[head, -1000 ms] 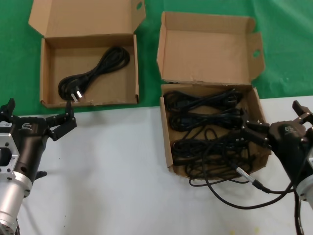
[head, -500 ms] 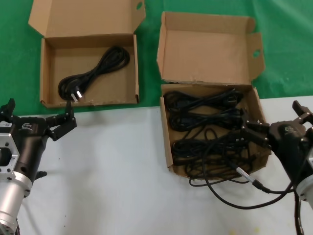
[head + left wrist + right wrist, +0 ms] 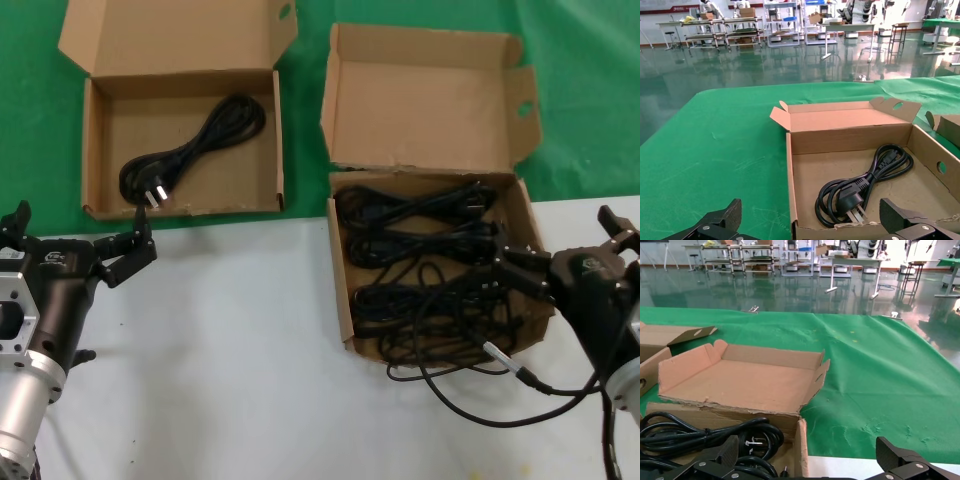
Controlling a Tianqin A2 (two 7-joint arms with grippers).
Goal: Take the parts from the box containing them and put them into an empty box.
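Observation:
Several coiled black power cords (image 3: 420, 270) fill the squarer box (image 3: 340, 290) with the ragged hinge, at the right. My right gripper (image 3: 565, 245) is open, its fingers astride that box's right wall (image 3: 801, 450), one finger over the cords (image 3: 700, 432). The wider box (image 3: 230, 180) at the back left holds one coiled cord (image 3: 195, 145) with its plug toward me. My left gripper (image 3: 80, 232) stands open just in front of that box's near wall, holding nothing. In the left wrist view the plug and cord (image 3: 865, 187) lie between and beyond the open gripper (image 3: 810, 210).
Both boxes' lids (image 3: 425, 95) stand open behind them. My own thin silver-tipped cable (image 3: 510, 365) loops over the white table (image 3: 230, 340) in front of the right box. Green cloth (image 3: 30, 120) covers the far part of the table.

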